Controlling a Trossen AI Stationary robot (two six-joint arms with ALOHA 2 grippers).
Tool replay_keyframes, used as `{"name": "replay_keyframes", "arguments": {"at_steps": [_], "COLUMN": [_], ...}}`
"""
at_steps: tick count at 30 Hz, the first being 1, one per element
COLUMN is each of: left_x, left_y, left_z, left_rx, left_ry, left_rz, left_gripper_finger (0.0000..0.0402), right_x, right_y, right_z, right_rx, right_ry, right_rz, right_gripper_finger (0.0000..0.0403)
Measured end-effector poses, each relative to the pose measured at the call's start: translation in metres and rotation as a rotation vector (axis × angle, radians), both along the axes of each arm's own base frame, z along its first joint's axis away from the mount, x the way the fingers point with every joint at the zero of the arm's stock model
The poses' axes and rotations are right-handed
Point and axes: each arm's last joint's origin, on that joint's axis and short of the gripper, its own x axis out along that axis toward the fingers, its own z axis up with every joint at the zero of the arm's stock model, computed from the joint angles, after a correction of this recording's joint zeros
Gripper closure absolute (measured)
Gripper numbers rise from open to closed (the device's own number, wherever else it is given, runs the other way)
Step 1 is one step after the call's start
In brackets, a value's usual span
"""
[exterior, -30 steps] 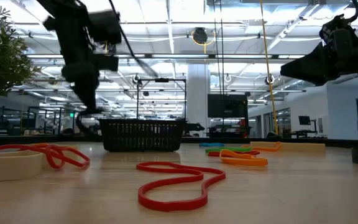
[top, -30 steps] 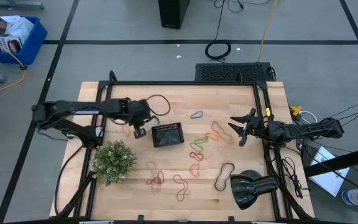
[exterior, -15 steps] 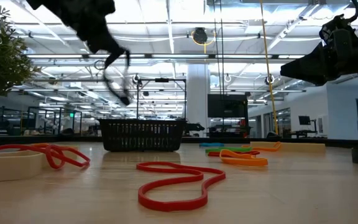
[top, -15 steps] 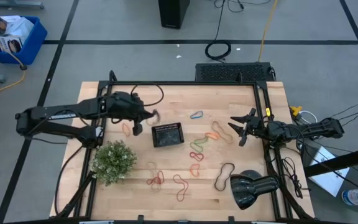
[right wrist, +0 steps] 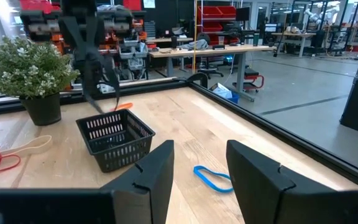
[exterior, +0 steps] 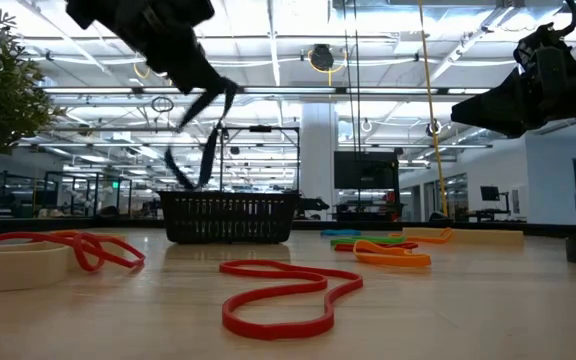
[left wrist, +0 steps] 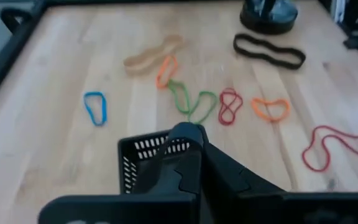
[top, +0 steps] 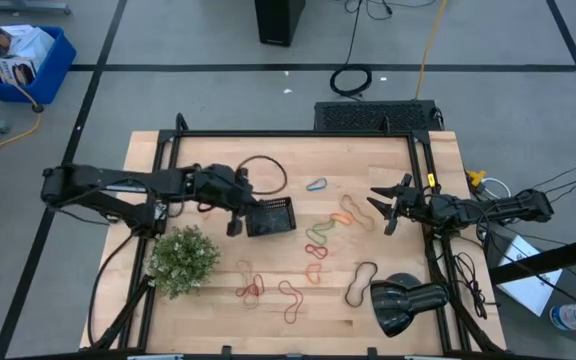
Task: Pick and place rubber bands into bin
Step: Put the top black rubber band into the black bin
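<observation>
The black mesh bin [top: 271, 216] stands on the table left of the middle. My left gripper [top: 234, 222] hangs above the bin's left rim with its fingers shut, as the left wrist view [left wrist: 188, 130] shows. A black rubber band [right wrist: 123, 106] hangs from its fingertips. Several rubber bands lie flat on the table to the right of and nearer than the bin: blue [top: 316, 185], tan [top: 358, 212], green [top: 318, 235], black [top: 361, 283], red [top: 251, 290]. My right gripper [top: 380, 210] is open and empty above the table's right side. My left gripper pinches a black rubber band between its shut fingertips; it hangs down below them. The fingers [exterior: 208, 150] slant down from the table's left toward the bin. The band is clear of the table, above the bin's left rim [right wrist: 104, 118].
A potted green plant [top: 182, 260] stands near the bin's near left. A black lamp-like object [top: 403, 300] lies at the near right corner. A black cable loop [top: 265, 170] lies beyond the bin. Another band [top: 204, 208] lies left of the bin.
My left gripper has risen from the table left of the bin. It swung first toward the far edge and then toward the table's right edge, and it now hangs over the bin's left rim.
</observation>
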Motion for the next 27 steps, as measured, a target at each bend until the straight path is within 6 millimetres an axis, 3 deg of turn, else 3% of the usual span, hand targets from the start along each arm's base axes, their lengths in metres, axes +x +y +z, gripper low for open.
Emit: {"name": "replay_keyframes", "arguments": {"at_steps": [9, 13, 27], "left_x": [0.029, 0.036, 0.042], "left_y": [0.001, 0.002, 0.005], "left_z": [-0.045, -0.063, -0.083], "left_rx": [-0.012, -0.008, 0.045], "left_ry": [0.142, 0.206, 0.282], "left_rz": [-0.006, -0.013, 0.046], "left_gripper_finger": [0.0378, 0.0392, 0.0350], "right_x": [0.000, 0.000, 0.000], "right_y": [0.000, 0.000, 0.000], "right_z": [0.000, 0.000, 0.000], "right_rx": [0.000, 0.000, 0.000], "right_ry": [0.000, 0.000, 0.000], "right_rz": [0.000, 0.000, 0.000], "right_gripper_finger": [0.0261, 0.0261, 0.0261]}}
